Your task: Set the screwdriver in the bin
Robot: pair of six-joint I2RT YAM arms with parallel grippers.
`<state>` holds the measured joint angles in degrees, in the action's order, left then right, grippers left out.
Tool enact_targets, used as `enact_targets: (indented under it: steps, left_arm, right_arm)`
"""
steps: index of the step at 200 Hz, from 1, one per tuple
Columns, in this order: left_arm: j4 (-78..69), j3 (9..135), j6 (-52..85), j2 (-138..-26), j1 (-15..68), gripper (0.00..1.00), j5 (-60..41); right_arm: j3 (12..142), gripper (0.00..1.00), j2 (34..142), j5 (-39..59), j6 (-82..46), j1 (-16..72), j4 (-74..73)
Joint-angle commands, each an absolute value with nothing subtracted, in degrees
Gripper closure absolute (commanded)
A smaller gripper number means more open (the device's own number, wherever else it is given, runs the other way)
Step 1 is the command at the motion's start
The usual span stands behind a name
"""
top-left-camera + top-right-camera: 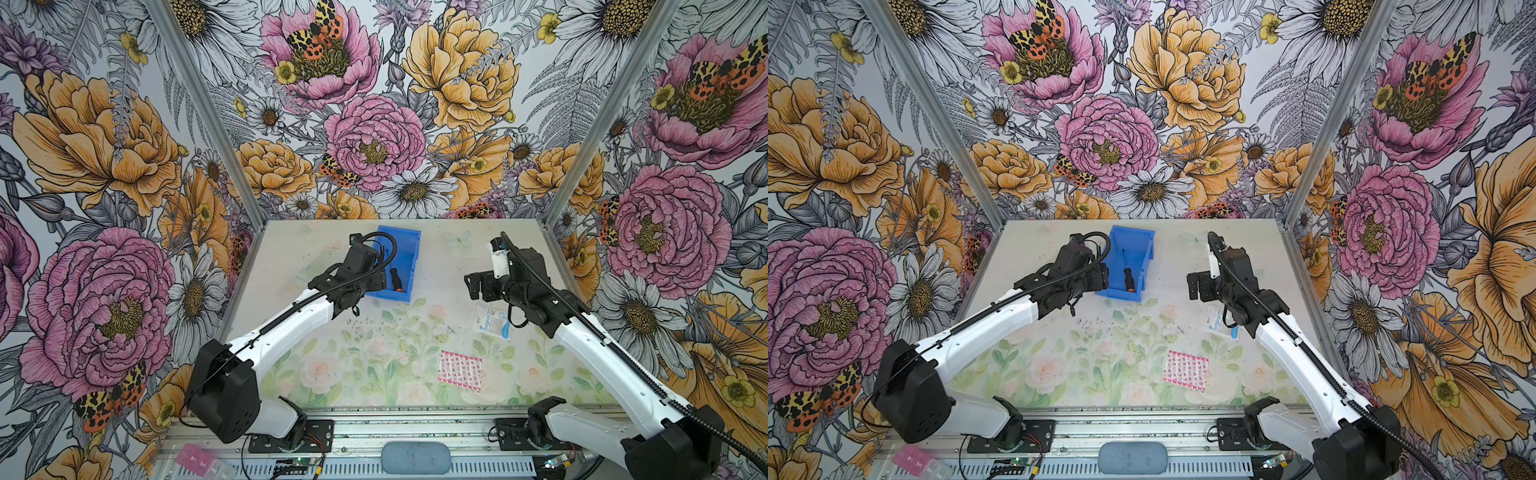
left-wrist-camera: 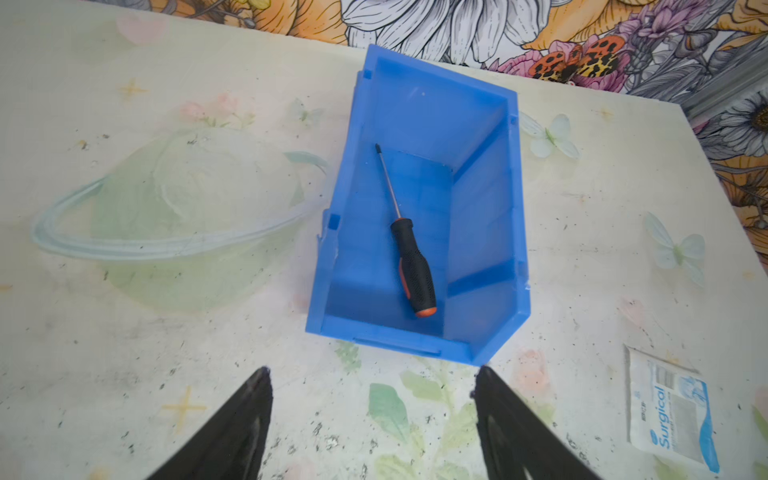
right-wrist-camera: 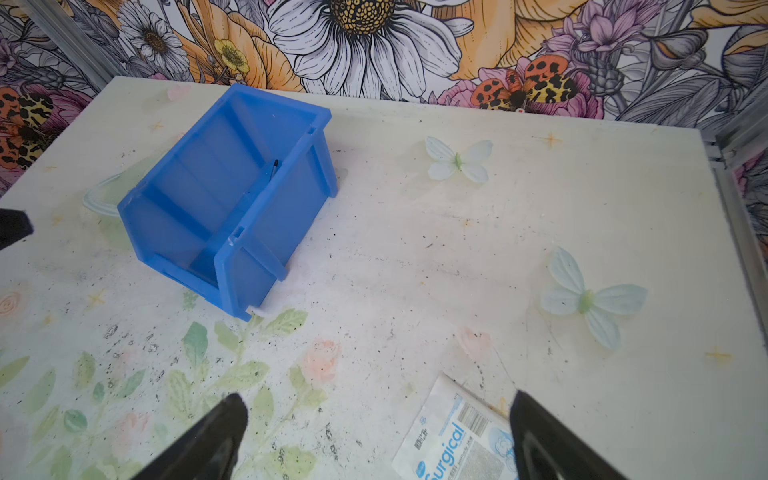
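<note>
Since the screwdriver (image 2: 411,266) lay flat on the floor of the bin (image 2: 486,208), handle toward the low front lip, your placing step looked done. Your left pincer (image 2: 372,376) hung wide apart and empty close beside the bin (the right pincer (image 3: 378,397) likewise, well off). Next, I'd judge, you needed only a clean retreat without nudging the bin.

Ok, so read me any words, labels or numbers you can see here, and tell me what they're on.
"Surgical": on the white packet.
The packet's small print and barcode digits: too blurred to read.
The pink patterned sheet: no readable text.
The screwdriver and the bin: no lettering visible.
</note>
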<state>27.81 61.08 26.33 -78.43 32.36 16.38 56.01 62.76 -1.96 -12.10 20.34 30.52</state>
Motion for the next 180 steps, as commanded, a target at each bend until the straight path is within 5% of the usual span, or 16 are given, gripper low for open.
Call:
enact_targets:
  steps: [1,36,81,127,180]
  left_arm:
    - [28.27,55.63,24.91,-72.11,28.86,0.20,18.18]
    - [27.94,45.78,23.40,-58.50,21.26,0.02,18.37]
    - [22.33,35.57,20.38,-48.91,9.34,0.01,18.03]
    - [15.12,29.53,16.51,-49.22,7.67,0.01,25.10]
    - [14.36,26.81,7.38,-49.19,6.50,0.01,20.81]
  right_arm:
    - [53.38,0.00,60.16,-7.19,-13.06,19.51,28.96]
    - [48.93,0.00,58.36,-10.22,-14.40,15.95,28.14]
    - [42.28,0.01,55.63,-14.43,-16.99,10.82,25.85]
    - [32.96,0.00,48.96,-14.24,-15.71,9.12,17.28]
    - [24.42,0.00,42.99,-15.86,-6.48,6.24,9.60]
